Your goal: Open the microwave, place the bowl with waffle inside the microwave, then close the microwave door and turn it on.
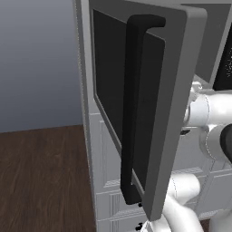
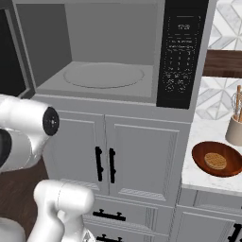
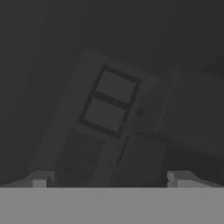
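Kitchen, microwave door (image 1: pixel 136 99) swung open, handle (image 1: pixel 132 108) vertical

Microwave (image 2: pixel 113 52) cavity open and bare, microwave door (image 1: pixel 149 99) swung wide at left, utensil holder (image 2: pixel 235 127) beside bowl with waffle (image 2: pixel 217 159)

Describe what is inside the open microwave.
Inside the microwave lies only a round turntable on its floor. The bowl with waffle sits outside on the counter. The cavity's near-left floor corner is in view.

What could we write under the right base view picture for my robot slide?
Microwave stands open and empty; the bowl with waffle waits on the counter.
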Controlling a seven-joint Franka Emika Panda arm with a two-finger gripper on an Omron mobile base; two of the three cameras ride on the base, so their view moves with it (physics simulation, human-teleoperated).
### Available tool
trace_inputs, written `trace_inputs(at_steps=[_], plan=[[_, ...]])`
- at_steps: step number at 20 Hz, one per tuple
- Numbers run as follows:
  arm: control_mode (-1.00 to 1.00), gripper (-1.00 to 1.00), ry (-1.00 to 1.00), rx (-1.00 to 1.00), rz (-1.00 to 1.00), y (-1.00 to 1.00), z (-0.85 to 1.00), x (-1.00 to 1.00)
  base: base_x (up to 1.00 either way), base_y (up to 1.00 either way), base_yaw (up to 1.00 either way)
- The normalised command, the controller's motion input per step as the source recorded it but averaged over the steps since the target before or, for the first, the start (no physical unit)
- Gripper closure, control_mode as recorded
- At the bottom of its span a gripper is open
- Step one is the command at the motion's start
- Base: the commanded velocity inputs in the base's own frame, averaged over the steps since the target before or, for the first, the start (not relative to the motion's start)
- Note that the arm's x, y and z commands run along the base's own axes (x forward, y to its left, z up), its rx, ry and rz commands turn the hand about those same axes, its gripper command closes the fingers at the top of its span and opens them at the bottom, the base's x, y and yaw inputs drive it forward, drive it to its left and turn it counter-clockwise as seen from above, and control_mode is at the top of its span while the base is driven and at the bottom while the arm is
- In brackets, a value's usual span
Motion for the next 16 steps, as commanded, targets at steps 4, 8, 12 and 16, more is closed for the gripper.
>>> trace_inputs(at_steps=[4,8,12,16], plan=[[-1.00,-1.00,0.33,-0.16,-0.28,-0.96,-0.14,0.27,0.00,0.00,0.00],[-1.00,-1.00,0.42,-0.30,-0.26,-1.00,-0.09,0.51,0.00,0.00,0.00],[-1.00,-1.00,0.08,-0.23,-0.33,-1.00,-0.55,0.22,0.00,0.00,0.00],[-1.00,-1.00,0.00,-0.15,-0.35,-1.00,-0.77,0.03,0.00,0.00,0.00]])
